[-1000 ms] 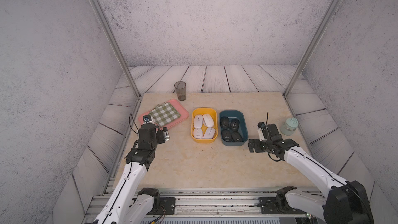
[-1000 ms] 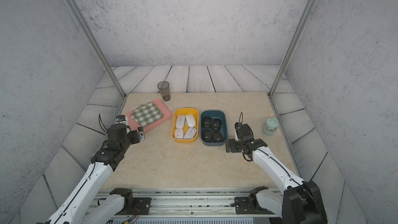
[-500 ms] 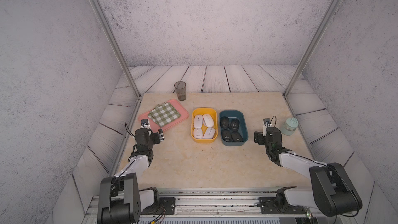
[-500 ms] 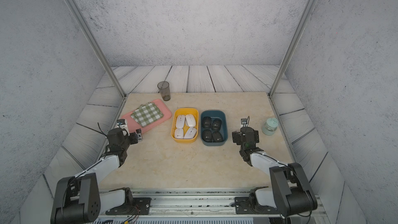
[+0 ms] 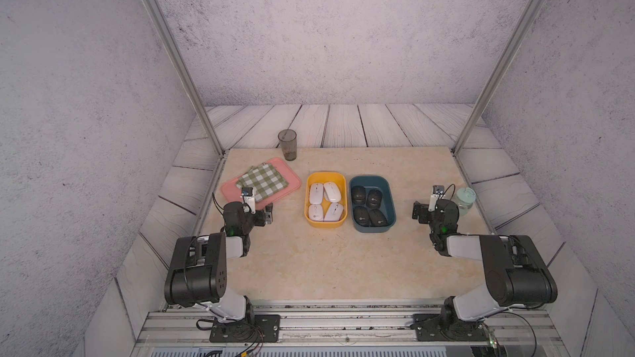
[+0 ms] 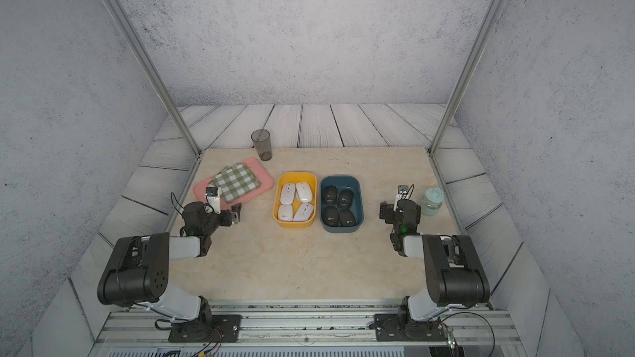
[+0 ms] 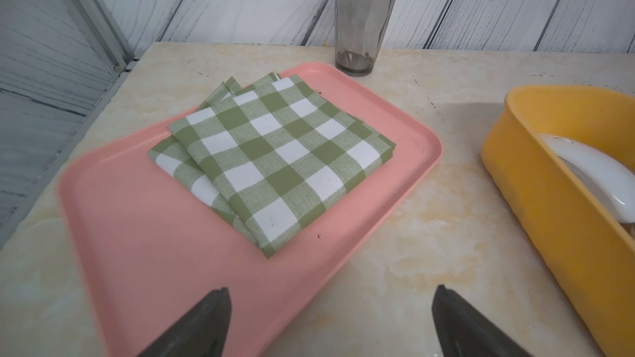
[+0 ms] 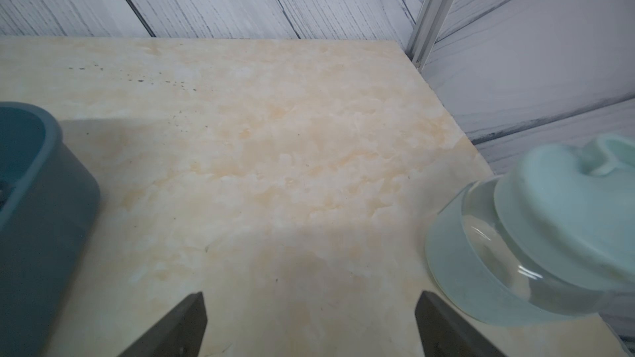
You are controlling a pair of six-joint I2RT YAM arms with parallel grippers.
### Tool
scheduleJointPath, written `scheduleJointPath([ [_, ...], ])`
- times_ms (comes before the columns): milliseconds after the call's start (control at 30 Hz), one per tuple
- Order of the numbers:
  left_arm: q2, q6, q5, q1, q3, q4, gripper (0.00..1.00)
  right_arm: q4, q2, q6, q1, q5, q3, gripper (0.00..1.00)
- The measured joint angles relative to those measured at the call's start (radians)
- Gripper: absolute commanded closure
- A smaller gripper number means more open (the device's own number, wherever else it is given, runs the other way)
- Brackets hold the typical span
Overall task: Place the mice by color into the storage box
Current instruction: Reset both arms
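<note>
Four white mice [image 5: 324, 201] fill the yellow bin [image 5: 325, 224]; four black mice [image 5: 369, 206] fill the teal bin [image 5: 374, 229] at its 3 o'clock. The left gripper [image 7: 331, 290] and right gripper [image 8: 311, 294] gape wide, empty.

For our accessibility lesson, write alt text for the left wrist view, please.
A folded green-checked cloth lies on a pink tray on the beige table. A grey tumbler stands beyond the tray, a yellow box holding a white mouse sits beside it, and the left gripper is open, empty.

Aluminium posts [image 5: 178, 63] and backdrop walls [image 5: 326, 29] mark a lab cell.
</note>
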Motion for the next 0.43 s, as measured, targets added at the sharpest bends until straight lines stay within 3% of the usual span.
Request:
scheduleJointPath([
  [433, -0.004, 0.004, -0.001, -0.002, 0.003, -0.002, 0.02, 0.004, 0.0, 0.001, 0.0, -0.005, 0.0, 0.01],
])
